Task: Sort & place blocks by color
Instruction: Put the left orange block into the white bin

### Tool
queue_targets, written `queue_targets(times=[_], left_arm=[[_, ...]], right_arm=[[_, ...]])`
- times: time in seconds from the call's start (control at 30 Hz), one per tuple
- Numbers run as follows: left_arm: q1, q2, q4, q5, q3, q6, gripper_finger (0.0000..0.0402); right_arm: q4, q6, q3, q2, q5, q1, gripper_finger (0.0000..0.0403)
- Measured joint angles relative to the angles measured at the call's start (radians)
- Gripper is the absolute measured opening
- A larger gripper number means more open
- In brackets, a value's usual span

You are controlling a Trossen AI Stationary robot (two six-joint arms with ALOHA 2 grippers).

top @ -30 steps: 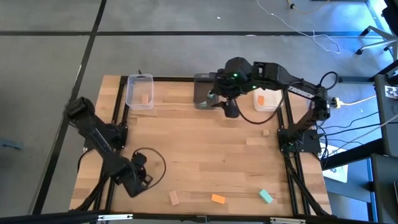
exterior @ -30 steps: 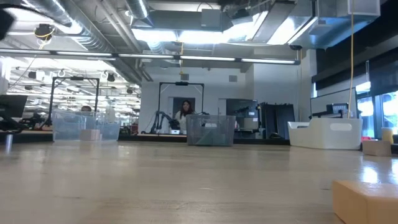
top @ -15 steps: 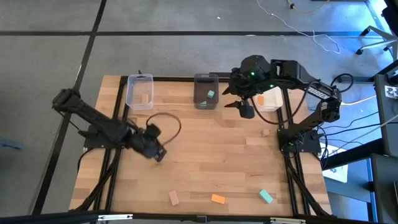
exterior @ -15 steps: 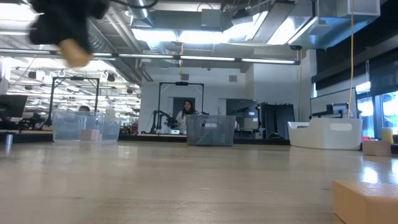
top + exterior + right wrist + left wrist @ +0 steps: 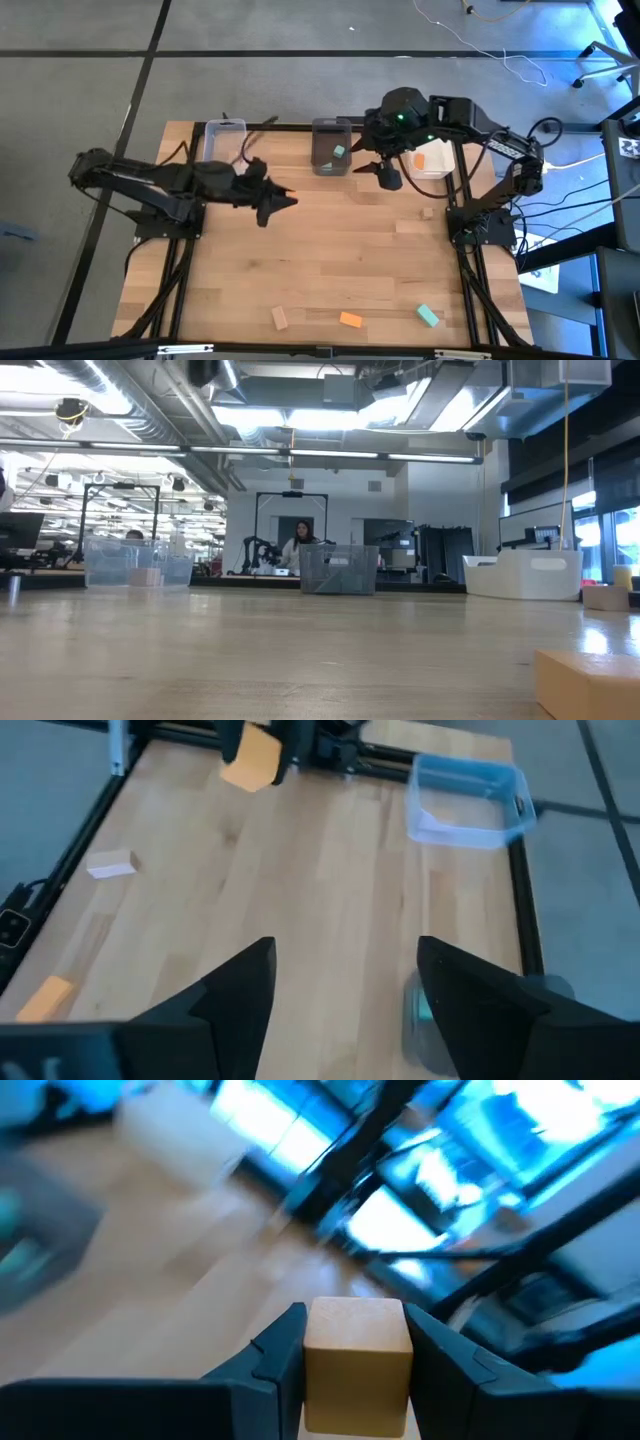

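An orange block (image 5: 357, 1365) sits between the fingers of my left gripper (image 5: 278, 200), which hangs over the table's left-middle, in front of the clear bin (image 5: 222, 140); the right wrist view shows it too (image 5: 252, 760). My right gripper (image 5: 385, 176) hangs open and holds nothing, between the grey bin (image 5: 332, 146) and the white bin (image 5: 432, 160). A teal block (image 5: 340, 152) lies in the grey bin and an orange block (image 5: 420, 160) in the white bin. Tan (image 5: 280, 318), orange (image 5: 351, 320) and teal (image 5: 428, 316) blocks lie along the near edge. My left gripper pinches the orange block by two opposite side faces (image 5: 318, 1360) between its two fingers. The fingers lie nearly level and point toward the table's right. The block is lifted clear of the table and its end face juts out past the fingertips.
A small tan block (image 5: 427, 211) lies near the right arm's base. The black frame rails (image 5: 190, 190) run along the table's left and right sides. Bare wood (image 5: 340, 255) lies between the bins and the near row of blocks.
My left gripper, shut on the orange block, has risen from the near-left corner and swung toward the far edge and the table's middle, tipping from pointing down to nearly level. My right gripper has drawn slightly toward the right, off the grey bin, staying open.
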Motion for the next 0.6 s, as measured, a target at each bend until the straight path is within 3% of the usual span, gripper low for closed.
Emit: queue_targets(times=[0.13, 0.47, 0.6], left_arm=[[0.036, 0.003, 0.136, 0.083, 0.000, 0.090, 0.0124], [0.114, 0.003, 0.317, 0.102, 0.000, 0.145, 0.0124], [0.132, 0.009, 0.355, 0.100, 0.000, 0.146, 0.0124]], right_arm=[[0.041, -0.056, 0.000, 0.020, -0.039, 0.008, 0.0245], [0.256, -0.304, 0.000, 0.073, -0.038, 0.081, 0.0245], [0.351, -0.391, 0.000, 0.085, 0.044, 0.118, 0.0245]])
